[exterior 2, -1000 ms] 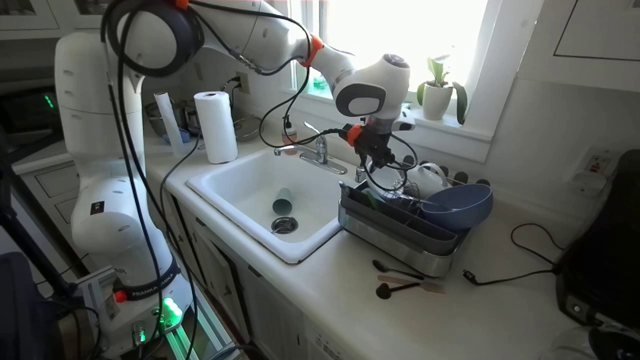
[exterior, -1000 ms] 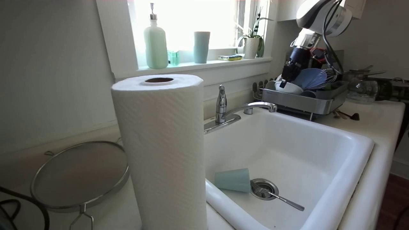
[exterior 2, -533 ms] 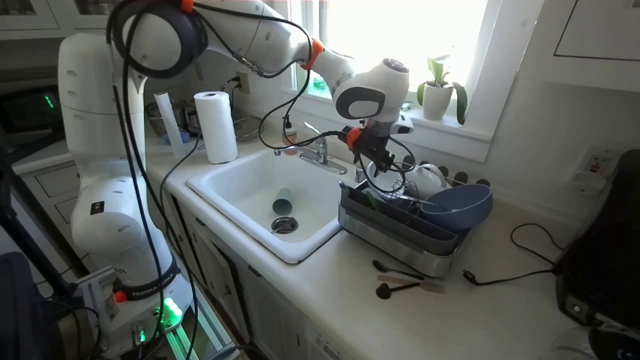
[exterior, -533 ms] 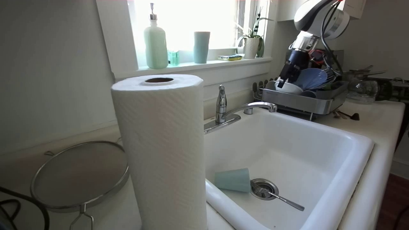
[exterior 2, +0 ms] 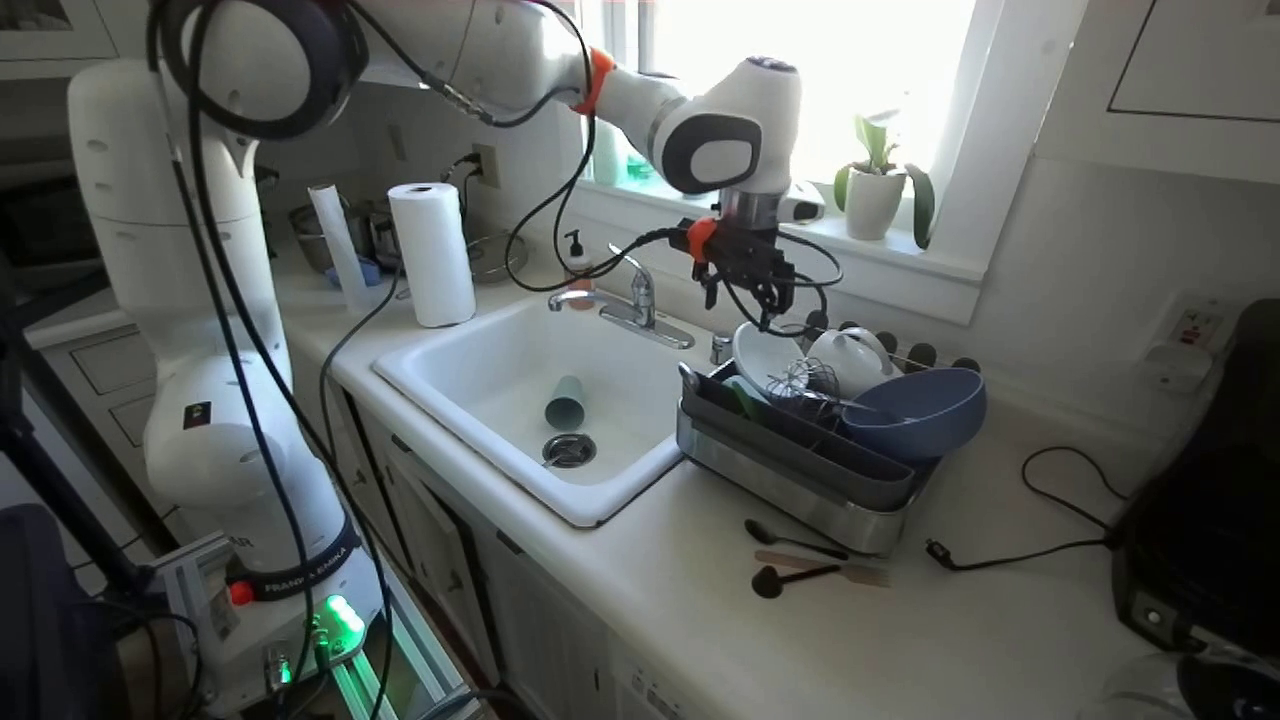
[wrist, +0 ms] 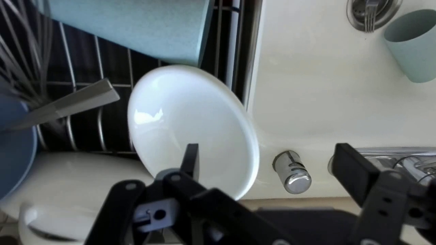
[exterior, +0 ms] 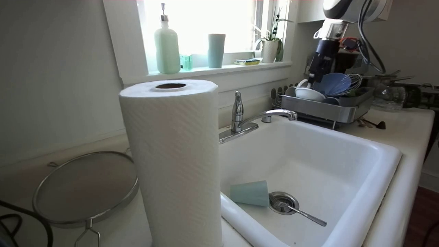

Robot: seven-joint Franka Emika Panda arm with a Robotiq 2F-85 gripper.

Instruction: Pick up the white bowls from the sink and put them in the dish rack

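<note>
The gripper (wrist: 267, 153), across the lower half of the wrist view, has its fingers (wrist: 354, 170) spread wide and holds nothing. The white bowl (wrist: 190, 119) lies tilted in the dish rack (exterior 2: 780, 490), just left of center in the same view; one finger overlaps its lower part, though contact cannot be determined. In an exterior view the rack stands right of center, beside the sink (exterior: 368, 187), with the gripper over the white bowl. Also on the rack: a whisk (wrist: 42, 64), far left in the wrist view; a white handled vessel (wrist: 78, 190), lower left; a blue bowl (exterior 2: 920, 420), right of center in an exterior view. In both exterior views, a teal cup (exterior: 249, 193) lies on its side in the sink, near the drain (exterior: 289, 198); a fork (exterior: 308, 215) lies partly across the latter. A paper towel roll (exterior: 175, 164) stands left of center, and the faucet (exterior: 237, 116) near the middle of the frame.
</note>
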